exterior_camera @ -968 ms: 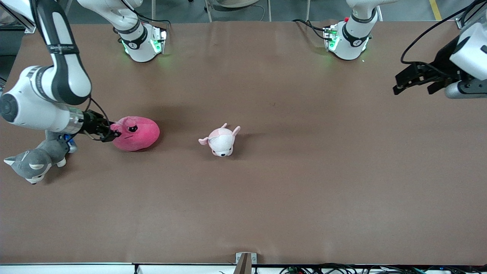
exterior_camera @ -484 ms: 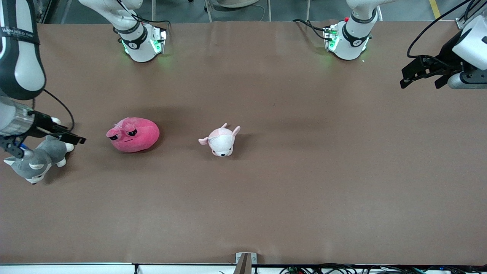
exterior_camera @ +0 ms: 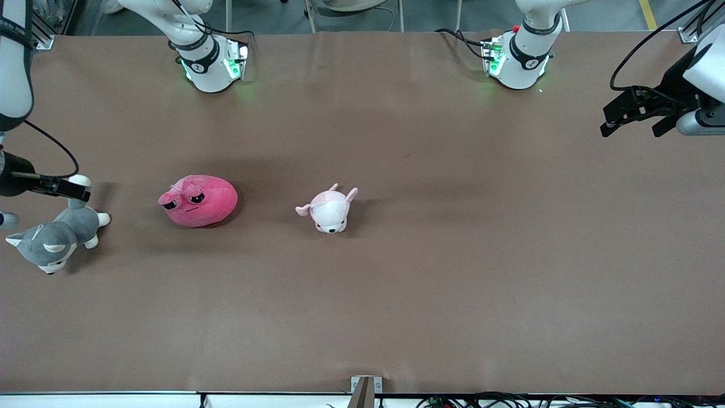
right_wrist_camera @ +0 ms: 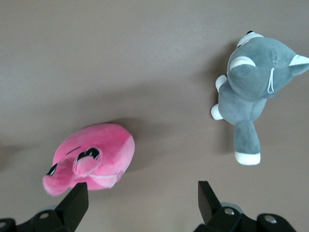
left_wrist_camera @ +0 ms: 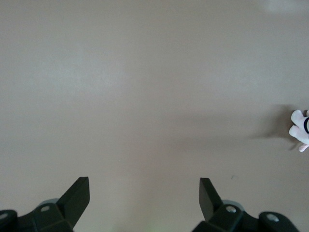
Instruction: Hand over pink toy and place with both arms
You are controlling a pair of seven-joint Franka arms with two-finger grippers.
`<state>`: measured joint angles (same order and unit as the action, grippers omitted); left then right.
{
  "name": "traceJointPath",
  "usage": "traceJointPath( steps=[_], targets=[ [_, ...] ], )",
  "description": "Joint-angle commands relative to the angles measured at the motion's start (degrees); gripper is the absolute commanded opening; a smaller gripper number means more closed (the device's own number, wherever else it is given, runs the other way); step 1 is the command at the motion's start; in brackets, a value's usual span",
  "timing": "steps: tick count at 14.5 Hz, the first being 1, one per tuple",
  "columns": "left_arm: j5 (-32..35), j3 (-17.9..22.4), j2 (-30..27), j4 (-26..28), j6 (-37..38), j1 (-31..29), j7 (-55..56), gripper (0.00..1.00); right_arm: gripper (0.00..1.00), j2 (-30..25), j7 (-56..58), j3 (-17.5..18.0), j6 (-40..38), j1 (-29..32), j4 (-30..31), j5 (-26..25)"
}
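Resting free on table (exterior_camera: 453,272), pink toy (exterior_camera: 199,200) lies beside pale pink plush (exterior_camera: 328,211), toward right arm's end. Right gripper (right_wrist_camera: 142,203) spread, empty, over grey plush (exterior_camera: 54,237). Left gripper (exterior_camera: 631,116) spread, empty, waiting over left arm's end. Judgement: placement appears done; nothing evidently left.

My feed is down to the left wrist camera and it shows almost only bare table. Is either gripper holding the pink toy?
Observer: No. The pink toy lies on the table, clear of both grippers.
Operator: Where is the right gripper?
Observer: The right gripper hangs open and empty at the right arm's end of the table, above the spot beside the grey plush.
Operator: And the white scrap at the edge of my picture?
Observer: That is the pale pink-and-white plush, which lies beside the pink toy, toward the left arm's end. Your left gripper is open, over the left arm's end of the table.
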<state>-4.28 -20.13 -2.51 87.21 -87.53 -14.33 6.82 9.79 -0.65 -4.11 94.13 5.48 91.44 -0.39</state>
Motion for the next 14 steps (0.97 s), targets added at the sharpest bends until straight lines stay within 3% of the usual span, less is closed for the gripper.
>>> traceJointPath(
  steps=[1,9,14],
  targets=[
    [1.9,-0.5,2.7,-4.2,0.6,-0.5,-0.3,1.00,1.00,1.4,0.4,1.0,-3.9,-0.1,-6.4,-1.3],
    [2.4,-0.5,2.7,-4.1,0.7,-0.4,-0.1,1.00,1.00,0.0,-0.7,1.0,-11.0,-2.2,-7.5,-0.6],
    [2.4,-0.6,2.8,-4.1,0.7,-0.4,-0.4,1.00,1.00,-9.0,-0.7,1.1,-9.2,-4.1,0.4,-0.8]
  ],
)
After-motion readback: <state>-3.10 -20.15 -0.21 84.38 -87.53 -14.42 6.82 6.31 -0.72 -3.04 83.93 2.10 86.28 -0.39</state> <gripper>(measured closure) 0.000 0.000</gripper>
